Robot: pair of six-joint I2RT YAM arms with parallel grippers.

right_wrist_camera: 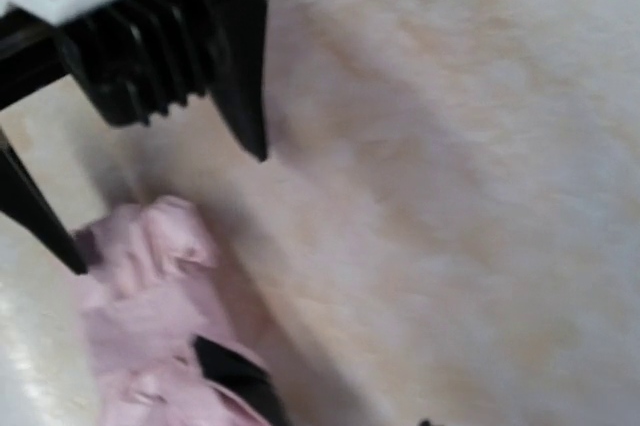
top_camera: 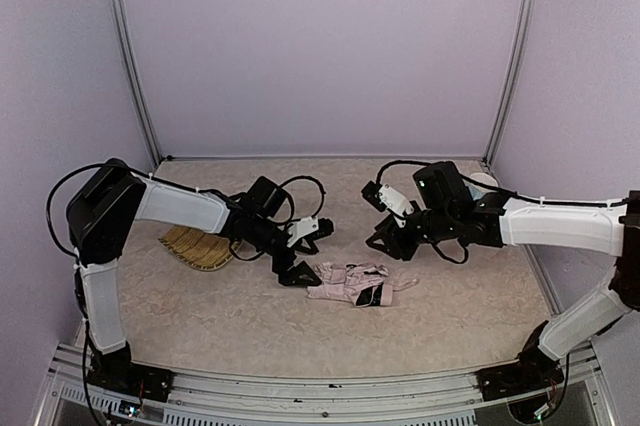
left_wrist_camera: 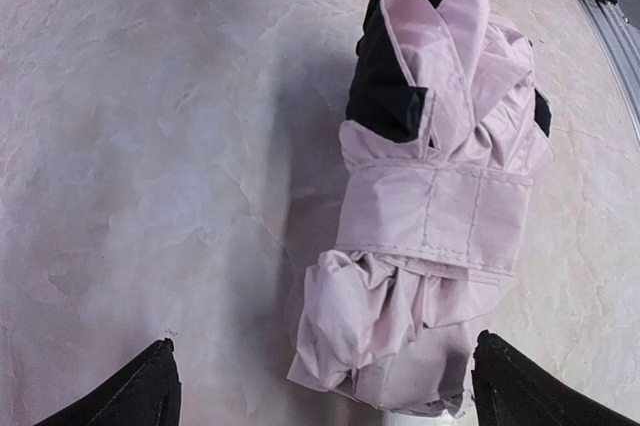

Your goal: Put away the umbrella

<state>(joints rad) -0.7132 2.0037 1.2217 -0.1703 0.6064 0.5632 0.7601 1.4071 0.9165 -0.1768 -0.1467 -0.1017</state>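
One folded, strapped umbrella [top_camera: 352,284] lies loose on the desk [top_camera: 200,326], not yet put away. The left pincer [left_wrist_camera: 322,346] stands wide apart over it; the right pincer [top_camera: 388,241] is partly apart.

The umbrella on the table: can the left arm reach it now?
Probably yes. The left end effector hangs open just above the umbrella, whose near end lies between its fingers, and nothing stands in between.

Umbrella [left_wrist_camera: 430,226] pale pink, black patches; tray [top_camera: 197,246] yellow woven; table [top_camera: 440,316] beige marbled.
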